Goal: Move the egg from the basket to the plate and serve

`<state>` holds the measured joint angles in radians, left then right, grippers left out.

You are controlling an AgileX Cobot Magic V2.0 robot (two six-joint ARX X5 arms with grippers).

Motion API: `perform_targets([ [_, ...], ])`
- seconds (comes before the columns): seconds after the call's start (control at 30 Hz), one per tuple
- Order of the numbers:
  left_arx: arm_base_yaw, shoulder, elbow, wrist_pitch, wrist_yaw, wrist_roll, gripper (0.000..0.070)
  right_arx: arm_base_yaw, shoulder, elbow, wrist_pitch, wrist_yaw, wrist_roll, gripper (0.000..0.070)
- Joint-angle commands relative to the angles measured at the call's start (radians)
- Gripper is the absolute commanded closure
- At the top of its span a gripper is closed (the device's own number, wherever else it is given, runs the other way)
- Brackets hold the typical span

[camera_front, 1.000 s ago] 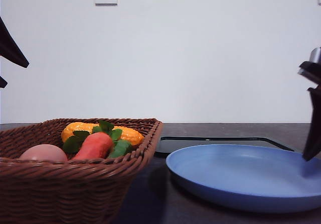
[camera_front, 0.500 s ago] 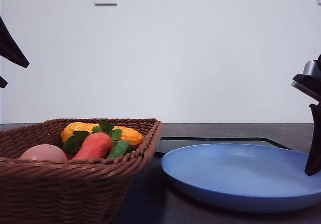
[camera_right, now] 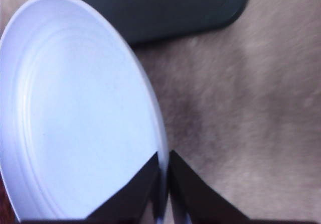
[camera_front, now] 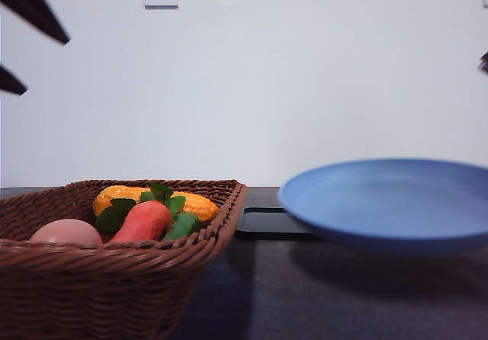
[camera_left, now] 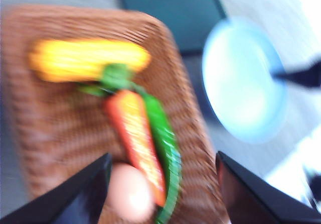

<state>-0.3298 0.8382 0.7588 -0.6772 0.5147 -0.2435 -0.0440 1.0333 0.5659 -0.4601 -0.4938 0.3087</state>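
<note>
The pale pinkish-brown egg (camera_front: 65, 232) lies in the near left of the brown wicker basket (camera_front: 114, 279), beside a carrot and a yellow corn piece. My left gripper (camera_front: 46, 65) hangs open high above the basket. In the blurred left wrist view the egg (camera_left: 129, 191) sits between the open gripper's (camera_left: 163, 156) fingers and below them. The light blue plate (camera_front: 389, 203) hovers level above the table at the right. My right gripper (camera_right: 164, 153) is shut on the rim of the plate (camera_right: 75, 118). The plate holds nothing.
A flat black tray (camera_front: 267, 222) lies on the dark table behind the plate, next to the basket. The carrot (camera_front: 142, 220) with green leaves and the corn piece (camera_front: 145, 199) fill the basket's middle and back. A white wall with a socket stands behind.
The plate has been lifted off the table and a little to the right, held by my right gripper. My left gripper has risen and shifted right above the basket.
</note>
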Motion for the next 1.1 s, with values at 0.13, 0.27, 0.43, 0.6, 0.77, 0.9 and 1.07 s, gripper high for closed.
perform_targets([
  [0.13,-0.151,0.060,0.032,-0.064,-0.140,-0.052,0.0278,-0.033,-0.061,0.012,-0.016,-0.004,0.016,0.0700],
  [0.27,-0.245,0.121,0.032,-0.057,-0.251,-0.076,0.0278,-0.033,-0.084,0.012,-0.014,-0.003,0.017,0.0700],
  [0.43,-0.301,0.234,0.032,-0.060,-0.350,-0.091,0.0278,-0.033,-0.087,0.012,-0.013,-0.003,0.017,0.0700],
  [0.6,-0.318,0.344,0.032,-0.032,-0.386,-0.110,0.0278,-0.033,-0.087,0.012,-0.012,-0.003,0.017,0.0700],
  [0.77,-0.321,0.424,0.032,0.013,-0.384,-0.108,0.0278,-0.033,-0.087,0.012,-0.012,-0.003,0.016,0.0700],
  [0.9,-0.327,0.473,0.032,0.020,-0.384,-0.101,0.0278,-0.033,-0.087,0.012,-0.012,-0.003,0.016,0.0700],
  [1.07,-0.331,0.519,0.032,0.019,-0.384,-0.098,0.0283,-0.033,-0.087,0.012,-0.011,-0.002,0.012,0.0700],
])
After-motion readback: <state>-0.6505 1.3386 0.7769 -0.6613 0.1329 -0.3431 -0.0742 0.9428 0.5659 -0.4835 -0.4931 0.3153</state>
